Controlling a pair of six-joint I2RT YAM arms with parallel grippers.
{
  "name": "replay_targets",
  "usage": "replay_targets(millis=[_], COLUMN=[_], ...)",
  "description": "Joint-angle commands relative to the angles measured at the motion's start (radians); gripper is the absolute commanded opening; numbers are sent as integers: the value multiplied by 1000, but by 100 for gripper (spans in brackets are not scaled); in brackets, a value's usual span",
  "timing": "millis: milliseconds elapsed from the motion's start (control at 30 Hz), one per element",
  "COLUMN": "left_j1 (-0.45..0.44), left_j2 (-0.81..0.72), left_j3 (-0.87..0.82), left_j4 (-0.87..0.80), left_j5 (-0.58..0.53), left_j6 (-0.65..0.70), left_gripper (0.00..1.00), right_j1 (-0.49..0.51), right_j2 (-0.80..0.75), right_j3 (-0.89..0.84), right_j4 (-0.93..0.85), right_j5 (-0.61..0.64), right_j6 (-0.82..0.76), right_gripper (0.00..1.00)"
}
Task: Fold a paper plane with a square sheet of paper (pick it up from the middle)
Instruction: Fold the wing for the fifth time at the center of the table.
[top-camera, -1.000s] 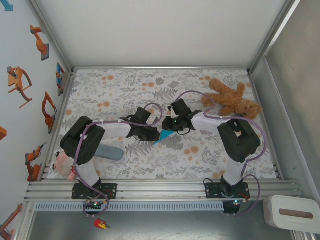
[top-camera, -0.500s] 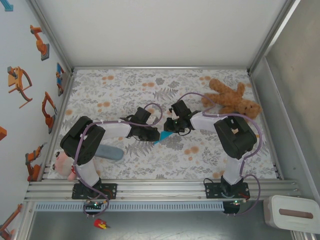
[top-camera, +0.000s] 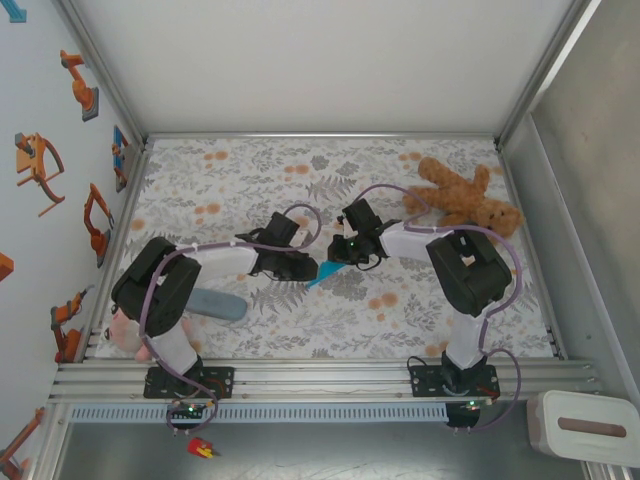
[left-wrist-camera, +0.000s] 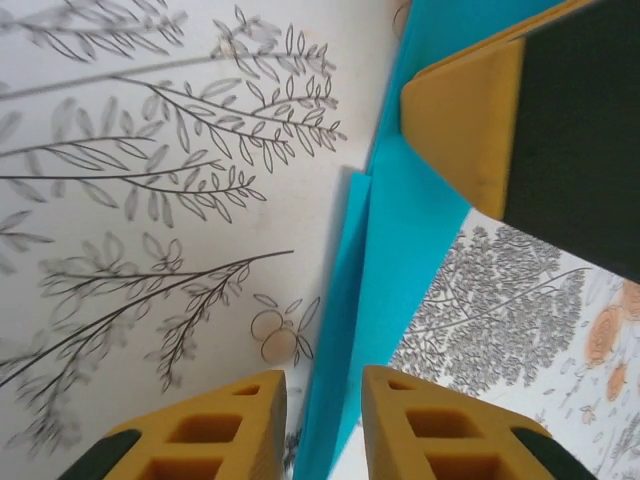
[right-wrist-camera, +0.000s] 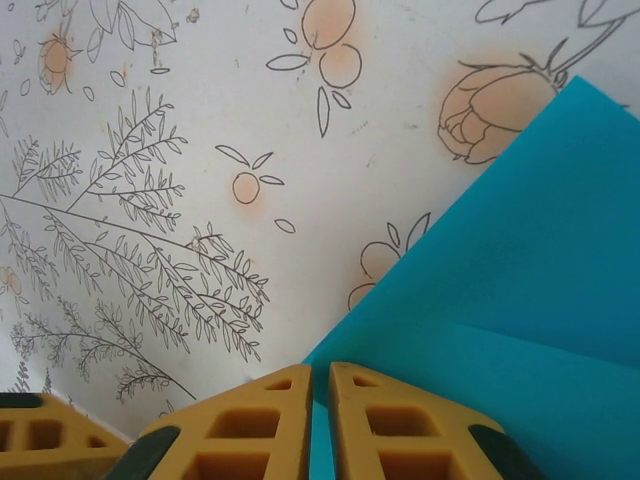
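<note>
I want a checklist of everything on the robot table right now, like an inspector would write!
Surface: floral tablecloth, flat.
Job's things: blue paper, partly folded, between the arms.
Clutter: brown teddy bear far right; grey-blue case and pale plush toy near left.
Grippers: left gripper jaws parted around the paper's edge; right gripper jaws shut on the paper.
Cables: purple cables loop along both arms.
Surroundings: robot stickers on left wall; white box near right.

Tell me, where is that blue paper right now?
In the top view the turquoise paper is mid-table between the two arms, left of the teddy bear; the right end effector pinches its edge.
</note>
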Motion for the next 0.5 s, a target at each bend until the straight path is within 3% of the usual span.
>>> replay_targets(millis=[0, 100, 333, 467], left_j1=[6, 4, -18, -36], left_j2=[-91, -119, -44, 34], left_j3=[4, -5, -1, 31], left_j4=[-62, -27, 134, 158], left_j5=[-70, -27, 129, 156], left_j6=[-28, -56, -135, -144], left_gripper=[29, 30, 15, 9], right_j1=[-7, -7, -7, -9], right_j2=[62, 64, 75, 82], right_j3=[-7, -3, 3, 2], right_j4=[-102, -108, -120, -121], right_j5=[56, 56, 51, 46], right_j6=[-18, -16, -11, -10], right_gripper=[14, 13, 9, 6])
